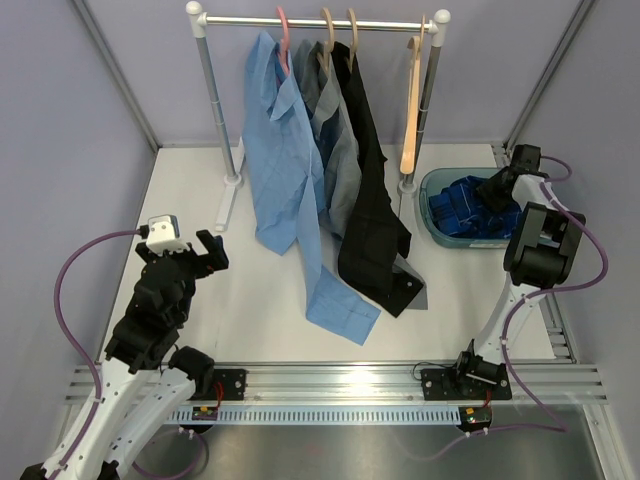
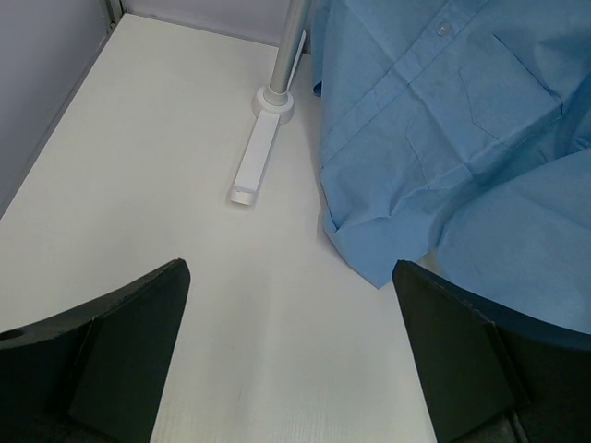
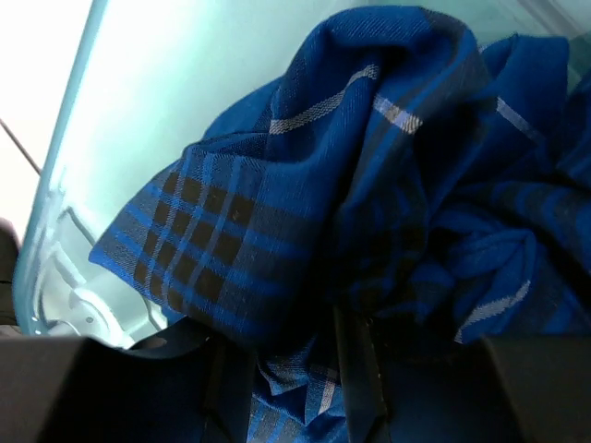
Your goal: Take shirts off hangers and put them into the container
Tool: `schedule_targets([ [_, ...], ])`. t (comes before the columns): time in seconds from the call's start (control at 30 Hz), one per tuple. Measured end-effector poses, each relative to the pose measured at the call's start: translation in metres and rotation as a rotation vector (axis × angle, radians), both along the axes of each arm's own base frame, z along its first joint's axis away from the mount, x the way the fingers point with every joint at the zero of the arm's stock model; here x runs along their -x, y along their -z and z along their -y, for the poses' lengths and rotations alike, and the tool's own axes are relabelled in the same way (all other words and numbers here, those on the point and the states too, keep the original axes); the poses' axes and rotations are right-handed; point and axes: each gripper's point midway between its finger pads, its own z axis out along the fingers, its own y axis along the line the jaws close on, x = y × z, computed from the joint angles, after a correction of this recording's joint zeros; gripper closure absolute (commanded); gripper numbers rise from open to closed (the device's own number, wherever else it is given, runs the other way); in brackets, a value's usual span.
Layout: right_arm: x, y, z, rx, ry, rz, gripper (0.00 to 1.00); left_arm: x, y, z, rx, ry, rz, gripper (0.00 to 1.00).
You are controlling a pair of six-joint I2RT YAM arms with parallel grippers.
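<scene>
The dark blue plaid shirt (image 1: 458, 212) (image 3: 305, 185) lies bunched in the teal container (image 1: 428, 192) (image 3: 138, 111) at the right. My right gripper (image 1: 497, 190) (image 3: 291, 351) reaches down into the tub, its fingers half closed with a fold of that shirt between them. The light blue shirt (image 1: 285, 170) (image 2: 443, 120) hangs on a pink hanger (image 1: 285, 40). Beside it, the grey shirt (image 1: 340, 150) and the black shirt (image 1: 370, 220) hang on wooden hangers (image 1: 340, 25), their tails trailing on the table. A bare wooden hanger (image 1: 411, 110) dangles at the rail's right end. My left gripper (image 1: 212, 250) (image 2: 289, 268) hovers open and empty, left of the light blue shirt.
The white-and-steel rail stand (image 1: 215, 100) spans the back; its left foot (image 2: 259, 157) lies ahead of my left gripper. Purple walls enclose the table on three sides. A metal rail (image 1: 330, 380) with the arm bases runs along the near edge.
</scene>
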Motion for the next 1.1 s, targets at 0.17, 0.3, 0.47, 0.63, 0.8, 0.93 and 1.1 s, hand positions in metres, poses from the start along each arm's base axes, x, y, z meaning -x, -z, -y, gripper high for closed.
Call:
schedule_targets([
  [0.17,-0.006,-0.011,0.007,-0.001,0.005,-0.012,0.55,0.0,0.0,0.0,0.0,0.0,0.0,0.01],
  [0.3,-0.003,-0.024,0.008,0.014,0.002,-0.004,0.53,0.0,0.0,0.0,0.001,0.0,0.0,0.01],
  [0.47,0.018,-0.094,0.004,0.07,-0.004,0.104,0.38,0.0,0.0,0.001,0.001,0.004,0.0,0.01],
  [0.63,0.059,-0.234,-0.003,0.203,0.011,0.375,0.18,0.001,-0.002,0.002,0.001,0.015,0.0,0.01],
  [0.8,0.133,-0.349,-0.024,0.331,0.016,0.633,0.04,0.01,-0.031,-0.002,-0.003,0.024,0.043,0.01],
  [0.93,0.211,-0.411,-0.046,0.444,0.012,0.807,0.01,0.024,-0.069,-0.011,-0.002,0.026,0.118,0.01],
  [1.1,0.299,-0.458,-0.074,0.571,0.001,0.994,0.01,0.043,-0.097,-0.023,-0.013,0.02,0.172,0.01],
])
